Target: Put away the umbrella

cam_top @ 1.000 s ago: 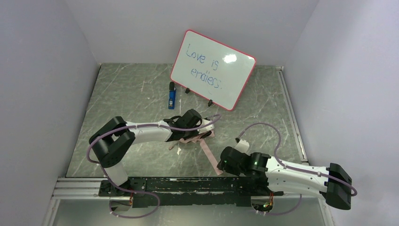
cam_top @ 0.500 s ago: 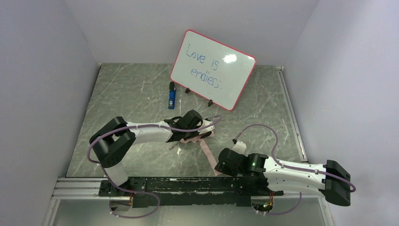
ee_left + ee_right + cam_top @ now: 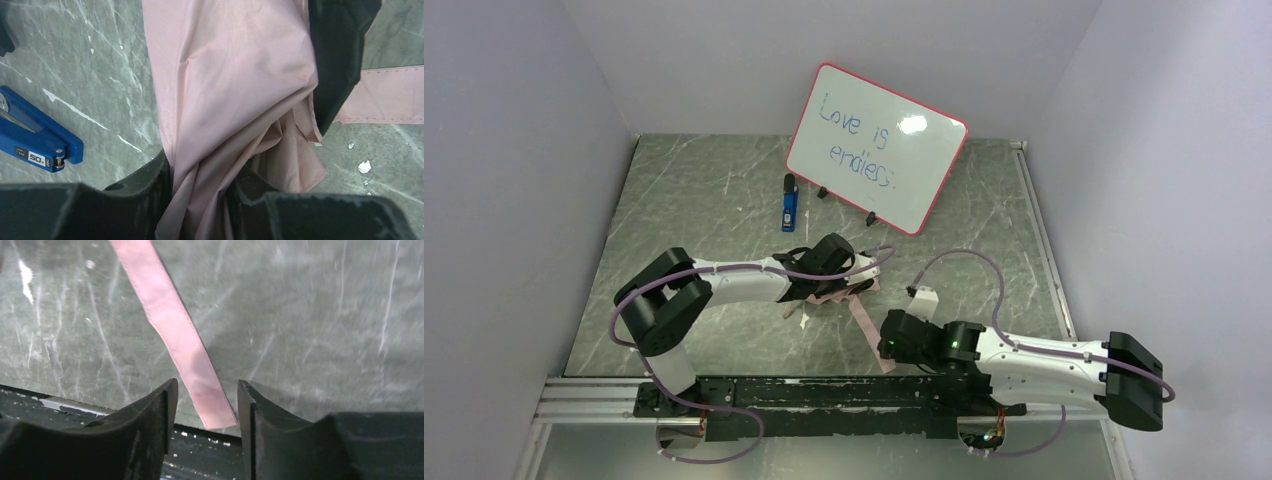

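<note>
The pale pink umbrella [image 3: 842,292] lies bunched at the middle of the table, mostly hidden under my left gripper [image 3: 856,278]. In the left wrist view its folded fabric [image 3: 230,80] runs down between the jaws, and my left gripper [image 3: 200,187] is shut on it. A long pink closing strap [image 3: 867,328] trails from the umbrella toward the table's near edge. My right gripper [image 3: 886,347] is open with the strap's free end [image 3: 200,380] lying between its jaws, above the table's front edge.
A red-framed whiteboard [image 3: 876,148] stands at the back. A blue stapler [image 3: 789,205] lies in front of it and shows in the left wrist view [image 3: 35,145]. The black rail [image 3: 824,395] runs along the near edge.
My right arm has moved only slightly, keeping its open gripper over the strap's end. The left arm and the umbrella have not moved.
</note>
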You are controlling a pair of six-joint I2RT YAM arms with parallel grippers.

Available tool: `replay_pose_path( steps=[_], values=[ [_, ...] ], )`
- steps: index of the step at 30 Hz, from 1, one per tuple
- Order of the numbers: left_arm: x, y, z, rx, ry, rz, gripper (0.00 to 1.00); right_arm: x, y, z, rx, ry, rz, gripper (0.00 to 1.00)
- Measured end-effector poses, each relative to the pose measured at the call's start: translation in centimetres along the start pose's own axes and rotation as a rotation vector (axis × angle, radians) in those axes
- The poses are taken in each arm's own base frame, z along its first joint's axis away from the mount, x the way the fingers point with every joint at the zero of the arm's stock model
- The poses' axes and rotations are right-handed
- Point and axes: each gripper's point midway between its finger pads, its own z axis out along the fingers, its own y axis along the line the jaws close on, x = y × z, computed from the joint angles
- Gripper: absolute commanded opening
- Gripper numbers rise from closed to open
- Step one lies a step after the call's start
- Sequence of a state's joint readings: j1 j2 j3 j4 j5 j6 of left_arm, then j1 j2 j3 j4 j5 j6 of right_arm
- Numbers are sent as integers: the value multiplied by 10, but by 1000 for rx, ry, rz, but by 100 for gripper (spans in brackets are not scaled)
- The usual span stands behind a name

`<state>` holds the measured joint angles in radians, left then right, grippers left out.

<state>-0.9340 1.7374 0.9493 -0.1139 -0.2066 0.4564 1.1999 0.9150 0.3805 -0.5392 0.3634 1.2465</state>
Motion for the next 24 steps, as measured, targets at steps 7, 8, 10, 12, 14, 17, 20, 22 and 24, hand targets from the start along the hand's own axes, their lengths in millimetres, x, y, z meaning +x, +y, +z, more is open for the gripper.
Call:
replay_pose_path(
  steps=[7, 8, 10, 12, 14, 17, 20, 22, 24],
  values=[
    [0, 0, 0, 0, 0, 0, 5, -40, 30, -3, -129, -191, -268, 71],
    [0, 0, 0, 0, 0, 0, 5, -44, 36, -4, -159, -219, -307, 71],
    [0, 0, 0, 0, 0, 0, 5, -50, 45, -5, -204, -265, -380, 72],
    [0, 0, 0, 0, 0, 0, 5, -55, 50, -3, -226, -299, -448, 72],
    [0, 0, 0, 0, 0, 0, 5, -57, 53, 0, -232, -318, -506, 72],
    [0, 0, 0, 0, 0, 0, 5, -57, 56, 8, -225, -331, -574, 72],
    [0, 0, 0, 0, 0, 0, 5, -55, 56, 17, -209, -329, -621, 72],
    [0, 0, 0, 0, 0, 0, 5, -53, 53, 24, -185, -317, -643, 72],
    [0, 0, 0, 0, 0, 0, 5, -49, 49, 32, -152, -299, -659, 70]
  ],
)
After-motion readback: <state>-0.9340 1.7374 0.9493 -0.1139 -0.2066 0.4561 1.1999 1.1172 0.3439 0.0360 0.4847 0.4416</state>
